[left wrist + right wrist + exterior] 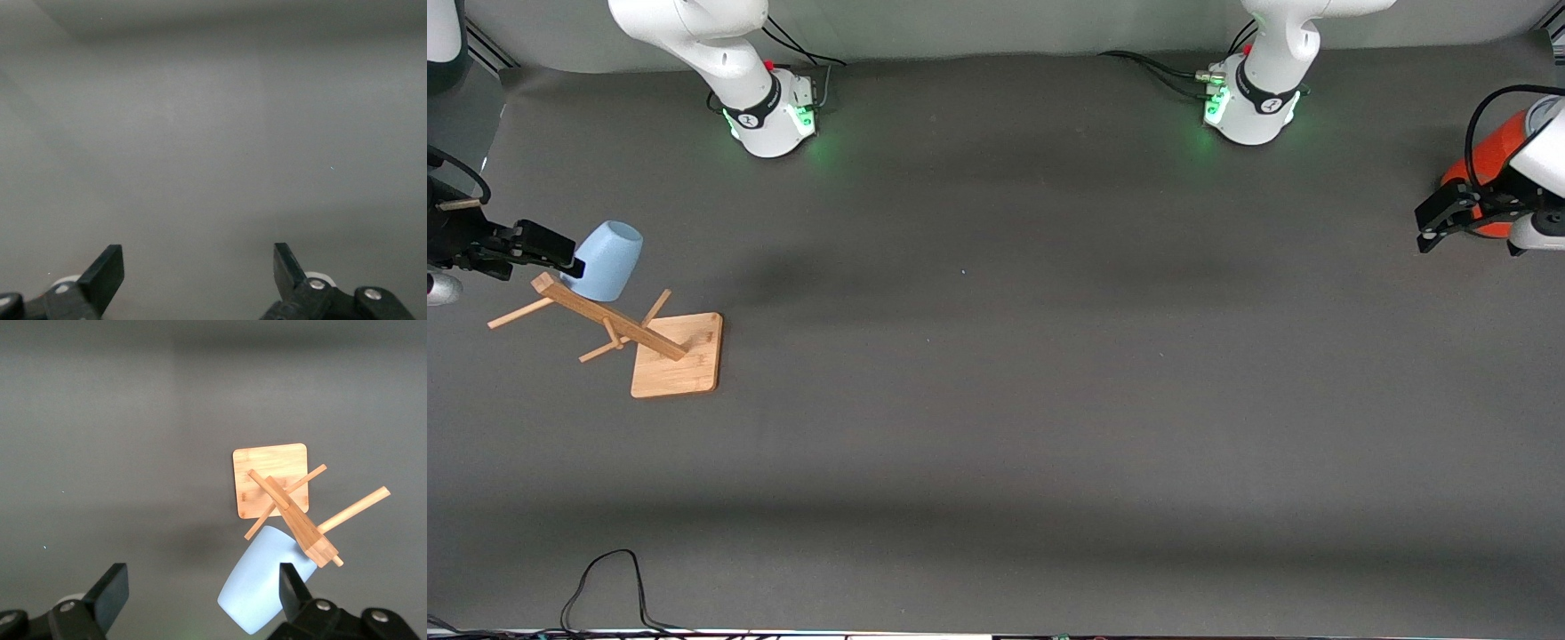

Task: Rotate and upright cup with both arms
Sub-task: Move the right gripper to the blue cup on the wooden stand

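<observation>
The pale blue cup (609,260) sits tilted over a peg of a wooden rack (679,360) at the right arm's end of the table, its closed bottom pointing up. My right gripper (560,252) hovers beside the cup, open. In the right wrist view the cup (257,587) lies against one finger (291,590), mostly on the side toward the other finger. My left gripper (1430,233) waits open at the left arm's end, over bare table. The left wrist view shows the gripper (199,267) with nothing between its fingers.
An orange can (1489,164) stands under the left arm's wrist. The rack's post and pegs (605,316) stick out close to the cup. A black cable (605,578) lies at the table's edge nearest the front camera.
</observation>
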You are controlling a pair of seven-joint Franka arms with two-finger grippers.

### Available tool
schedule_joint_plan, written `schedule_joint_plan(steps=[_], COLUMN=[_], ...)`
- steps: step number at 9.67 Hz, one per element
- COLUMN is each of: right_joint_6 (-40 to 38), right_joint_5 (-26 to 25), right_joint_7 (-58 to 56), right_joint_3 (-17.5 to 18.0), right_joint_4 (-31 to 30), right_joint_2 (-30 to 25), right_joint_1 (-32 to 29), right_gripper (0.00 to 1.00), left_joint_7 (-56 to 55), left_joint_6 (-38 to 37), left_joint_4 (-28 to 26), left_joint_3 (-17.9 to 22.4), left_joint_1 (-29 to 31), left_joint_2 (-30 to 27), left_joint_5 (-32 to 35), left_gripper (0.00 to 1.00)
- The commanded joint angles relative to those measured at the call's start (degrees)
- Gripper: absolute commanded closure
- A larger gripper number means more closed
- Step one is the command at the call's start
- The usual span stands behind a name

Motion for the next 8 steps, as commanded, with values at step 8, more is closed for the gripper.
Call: schedule_joint_plan(steps=[8], right_joint_6=[1.16], right_joint_5=[-0.71], right_joint_7=[-1.80], right_joint_3=[-4.02], right_joint_4=[-7.93], right_joint_2=[-6.64], right_joint_1=[0.01], right_gripper=[0.00], left_joint_7=[-0.04], left_joint_6=[-4.99], left_joint_4=[5.37], left_joint_3=[0.20], left_joint_1=[-1.17], left_joint_2=[1.37], left_joint_5=[-0.79], left_gripper=[0.00])
